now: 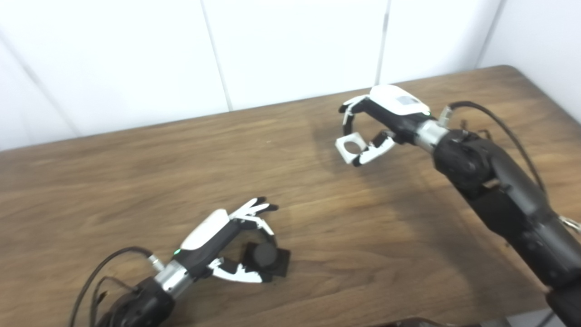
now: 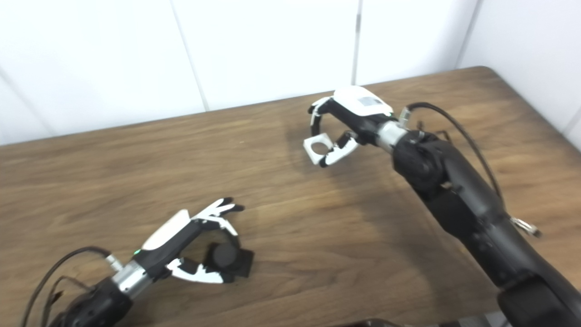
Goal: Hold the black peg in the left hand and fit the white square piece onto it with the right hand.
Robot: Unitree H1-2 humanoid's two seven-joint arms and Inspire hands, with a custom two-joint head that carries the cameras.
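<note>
Near the front of the brown wooden surface (image 1: 317, 236), the left robot hand (image 1: 227, 245) grasps the black round peg (image 1: 265, 256), while the right robot hand (image 1: 381, 122) grips the white square piece (image 1: 350, 147).

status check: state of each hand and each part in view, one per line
left hand: low at the table, fingers curled around the black peg, grip looks partial
black peg: round end facing the camera, square base; resting on the table or lifted, cannot tell
right hand: raised, shut on the white square piece
white square piece: pinched between fingers and thumb, round hole visible, well apart from the peg
table: wooden, bare here
</note>
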